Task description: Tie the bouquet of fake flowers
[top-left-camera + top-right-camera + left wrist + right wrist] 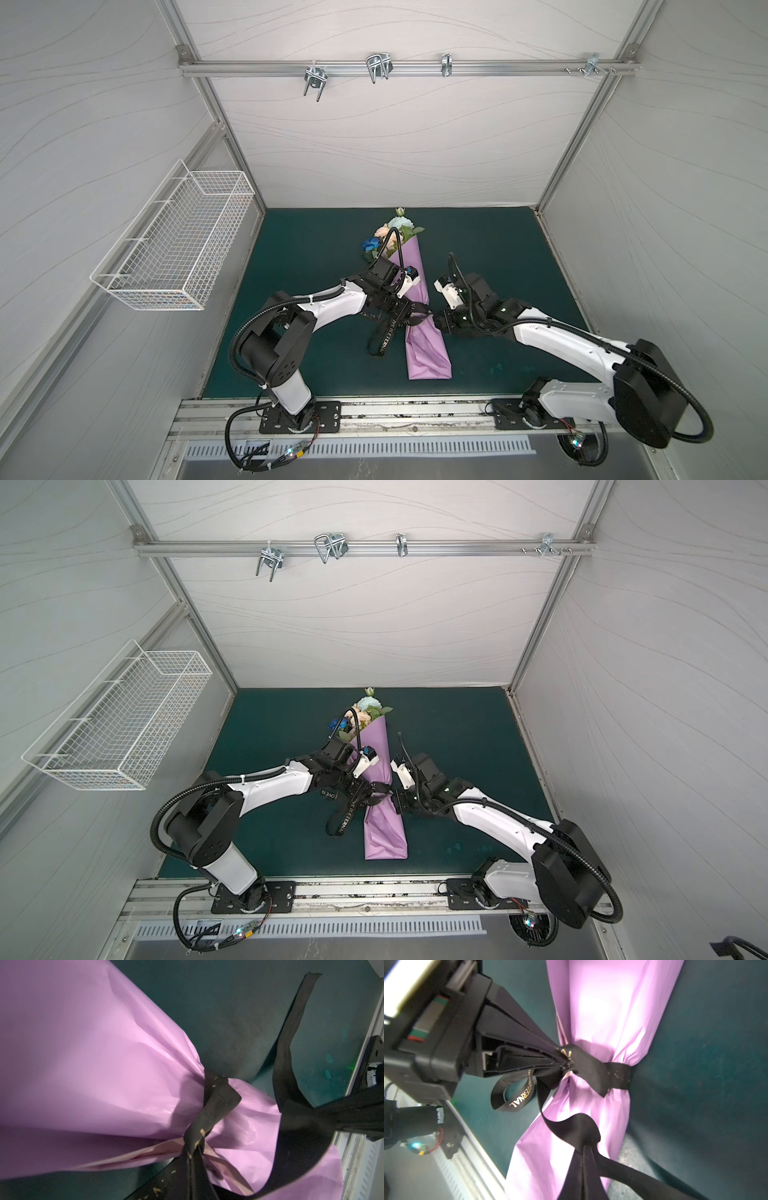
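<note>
My left pincer [560, 1059] pinches the black ribbon [593, 1070] at the knot; my right pincer [436, 323] grips its tail, bouquet [392, 233] between.

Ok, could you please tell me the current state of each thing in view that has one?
bouquet of fake flowers: lying flat, wrapped, blooms showing.
lilac paper: rolled around the bouquet, cinched at the waist.
black ribbon: looped round the paper, crossed, held by both claws.
left claw: shut on black ribbon.
right claw: shut on black ribbon.
</note>
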